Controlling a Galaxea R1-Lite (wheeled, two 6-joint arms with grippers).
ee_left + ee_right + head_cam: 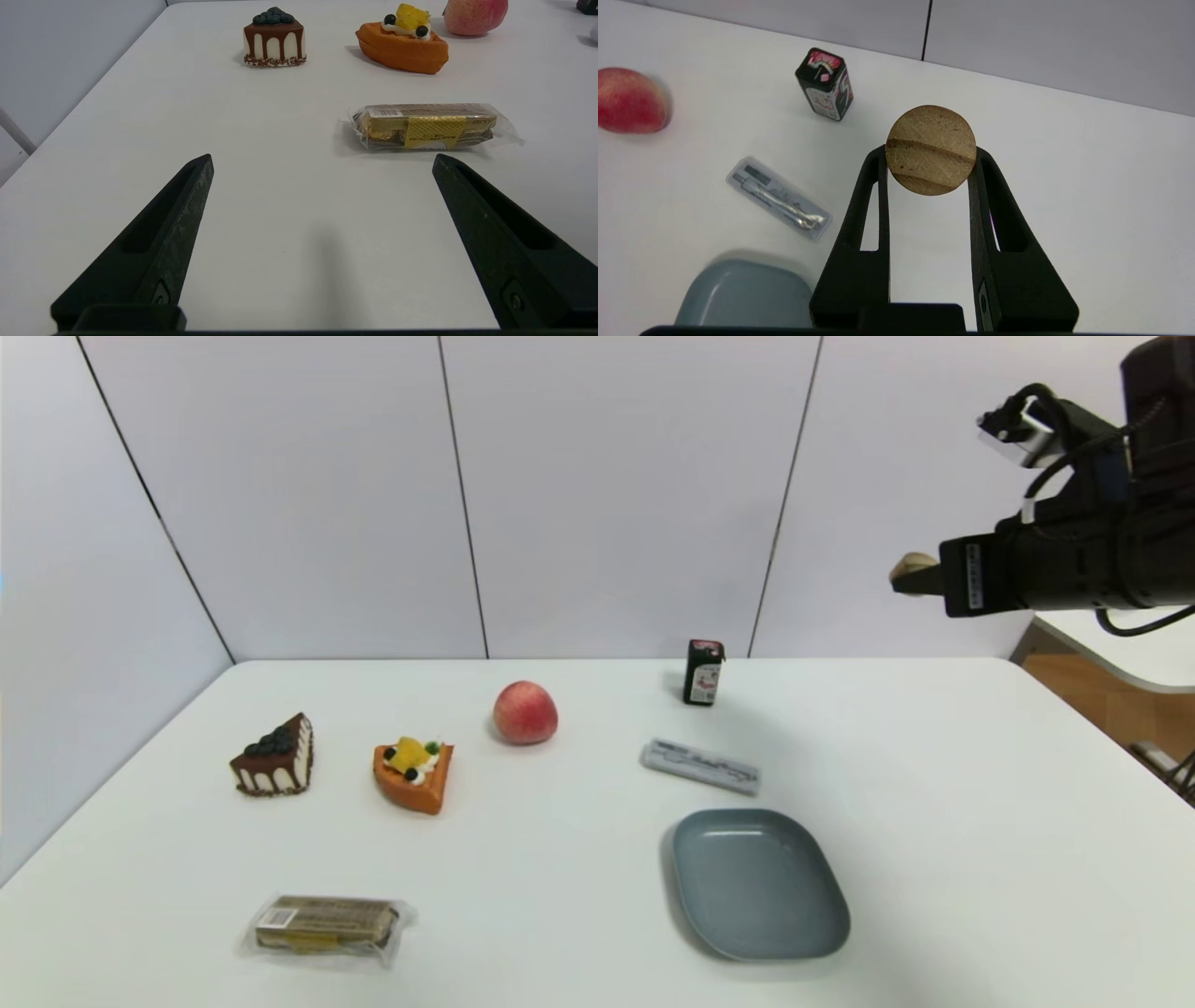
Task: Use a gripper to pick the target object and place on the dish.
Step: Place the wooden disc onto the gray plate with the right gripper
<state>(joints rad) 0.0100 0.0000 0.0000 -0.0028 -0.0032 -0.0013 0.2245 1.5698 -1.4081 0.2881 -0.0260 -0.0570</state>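
Note:
My right gripper [920,577] is raised high above the table's far right, shut on the tan wooden cylinder [931,149], whose round face with darker stripes sits between the two black fingertips [880,156]. In the head view the cylinder [913,565] shows as a small tan nub at the gripper's tip. The grey-blue dish [758,882] lies empty on the table, below and left of that gripper; a corner of the dish [738,298] shows in the right wrist view. My left gripper [322,161] hovers open low over bare table near the left front.
On the white table stand a black carton [703,672], a peach [525,712], an orange cake slice [415,775], a chocolate cake slice [275,758], a clear pen case [700,766] and a wrapped chocolate pack [325,926]. A second table [1130,649] is at the right.

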